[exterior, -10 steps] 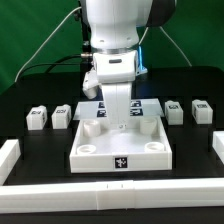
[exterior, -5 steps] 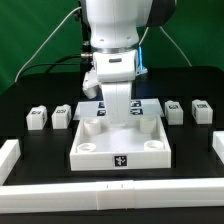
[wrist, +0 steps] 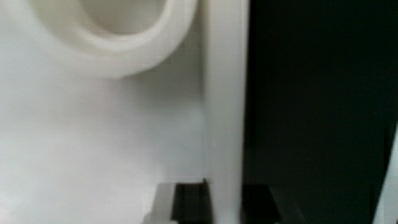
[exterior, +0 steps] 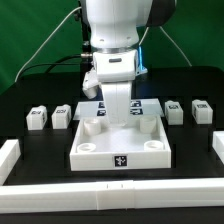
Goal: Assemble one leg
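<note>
White two-finger gripper [exterior: 118, 110] hangs low over the large flat white holed panel [exterior: 122, 150] at mid-worktop; its jaws are closed on the panel's back edge.

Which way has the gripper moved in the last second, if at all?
No. The gripper stays at the same spot against the panel's back edge.

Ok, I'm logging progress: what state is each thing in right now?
Large flat white square panel: lying flat, no leg fitted.
Four small stubby white plastic legs: loose on the table, two either side of the panel.
White two-finger gripper: low at the panel's far edge; closed on it.
Long white border bars: lying flat.
</note>
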Robot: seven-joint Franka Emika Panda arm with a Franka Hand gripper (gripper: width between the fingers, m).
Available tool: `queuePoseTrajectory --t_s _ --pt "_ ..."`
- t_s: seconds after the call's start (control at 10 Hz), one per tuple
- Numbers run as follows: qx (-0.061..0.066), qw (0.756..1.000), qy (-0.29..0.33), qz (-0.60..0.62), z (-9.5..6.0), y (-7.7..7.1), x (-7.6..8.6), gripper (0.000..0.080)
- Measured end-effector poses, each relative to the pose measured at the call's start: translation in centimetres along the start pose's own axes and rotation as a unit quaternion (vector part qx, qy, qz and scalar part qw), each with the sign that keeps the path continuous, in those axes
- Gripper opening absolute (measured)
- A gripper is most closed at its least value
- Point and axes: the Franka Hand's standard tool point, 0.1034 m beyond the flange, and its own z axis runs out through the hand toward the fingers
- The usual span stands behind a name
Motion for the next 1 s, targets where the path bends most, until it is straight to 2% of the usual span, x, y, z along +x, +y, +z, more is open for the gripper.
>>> queuePoseTrajectory --t_s 0.1,0.2,0.4,0.6,1.0 --pt "-0.003 1.000 0.000 -0.002 -0.5 0.9 0.5 0.0064" --pt "-0.009 1.000 0.002 0.001 -1.0 2.3 1.7 0.0064" --pt "-0.019 1.000 0.010 0.000 -1.1 4.0 4.6 0.0063" --pt "-0.026 0.999 0.019 -0.004 -0.8 5.5 6.6 0.0063" --pt "-0.033 0.999 0.029 -0.007 -0.7 7.3 8.4 0.0063"
